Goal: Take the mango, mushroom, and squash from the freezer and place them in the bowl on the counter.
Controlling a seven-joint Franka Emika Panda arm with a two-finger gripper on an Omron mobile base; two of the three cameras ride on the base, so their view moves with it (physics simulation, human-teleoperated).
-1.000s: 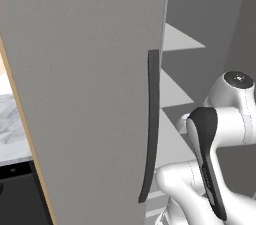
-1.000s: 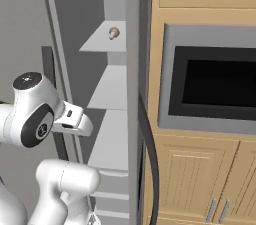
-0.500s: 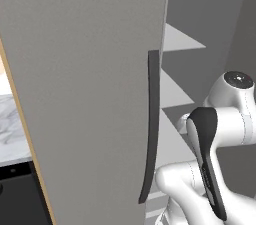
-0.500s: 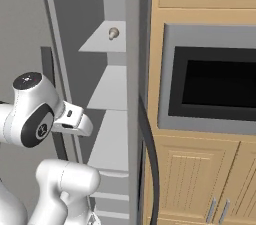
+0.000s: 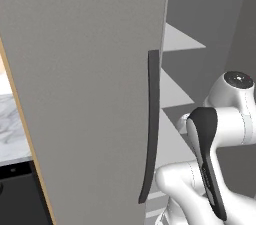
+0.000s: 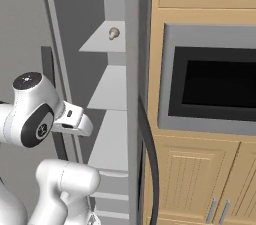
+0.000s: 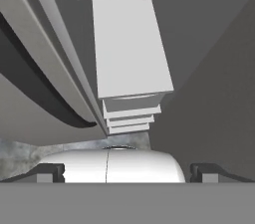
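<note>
One mushroom [image 6: 114, 33] sits on the upper shelf of the open freezer [image 6: 131, 94]. The claw [image 7: 127, 170] hangs low inside, spread wide and empty; it should rise level with that shelf, then reach straight in.

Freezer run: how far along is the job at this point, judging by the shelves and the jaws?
Done: the freezer stands open, its pale shelves exposed. In hand: nothing; in the hand view the gripper has its jaws wide apart with no item between them. Left: the mushroom sits on an upper shelf, untouched. Mango and squash cannot be made out here, so every transfer to the bowl appears to remain.
</note>
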